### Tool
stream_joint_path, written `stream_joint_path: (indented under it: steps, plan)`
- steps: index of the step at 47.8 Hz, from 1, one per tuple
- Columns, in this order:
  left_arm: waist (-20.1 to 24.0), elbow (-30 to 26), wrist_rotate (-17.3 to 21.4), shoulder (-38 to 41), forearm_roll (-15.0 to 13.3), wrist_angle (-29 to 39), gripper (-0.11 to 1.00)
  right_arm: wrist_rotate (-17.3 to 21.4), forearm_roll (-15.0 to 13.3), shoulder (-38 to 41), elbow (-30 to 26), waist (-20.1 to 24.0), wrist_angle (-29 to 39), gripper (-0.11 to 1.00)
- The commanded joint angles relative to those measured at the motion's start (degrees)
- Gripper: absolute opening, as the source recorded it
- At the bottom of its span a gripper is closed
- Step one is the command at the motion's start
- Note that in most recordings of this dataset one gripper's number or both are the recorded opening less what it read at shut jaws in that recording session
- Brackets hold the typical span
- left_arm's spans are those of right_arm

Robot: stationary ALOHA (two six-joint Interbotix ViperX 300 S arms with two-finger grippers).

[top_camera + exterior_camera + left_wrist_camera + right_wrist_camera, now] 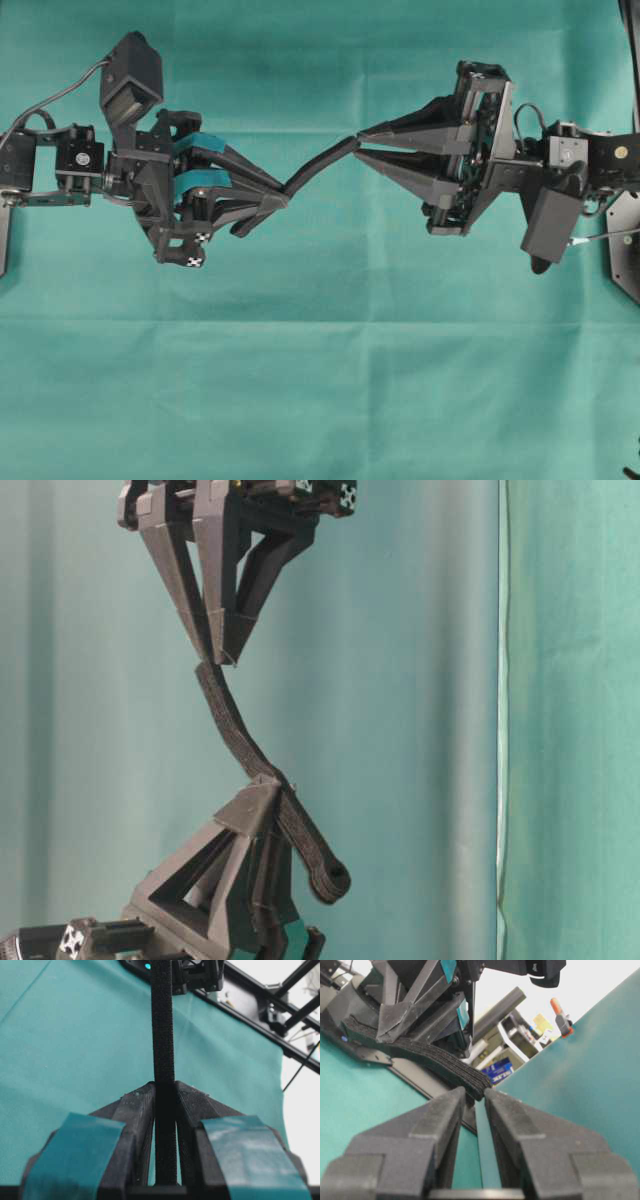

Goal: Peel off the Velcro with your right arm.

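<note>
From my overhead view I look straight down on the green cloth (pixel 320 400), far enough back to take in both arms facing each other across the middle. My table-level camera sits low and close, looking level across the line of the arms with the picture turned on its side, so the left gripper (pixel 262 798) is at the bottom and the right gripper (pixel 222 658) hangs at the top, about as far off. My left wrist camera looks out along its own fingers (pixel 137 1110), very near, toward the opposite arm. My right wrist camera does the reverse. All four views share the Velcro (pixel 320 165) stretched between the two grippers
</note>
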Motion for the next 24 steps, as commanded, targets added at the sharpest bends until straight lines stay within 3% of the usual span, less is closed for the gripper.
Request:
stream_joint_path:
  steps: [1, 24]
  plan:
    - [0.18, -0.62, -0.09, -0.7, -0.09, -0.62, 0.1, 0.26, -0.09, -0.53, -0.44, -0.09, -1.32, 0.02]
    - [0.18, -0.79, -0.09, -0.7, 0.0, -0.62, 0.1, 0.35, -0.09, -1.05, 0.7, -0.09, -2.2, 0.02]
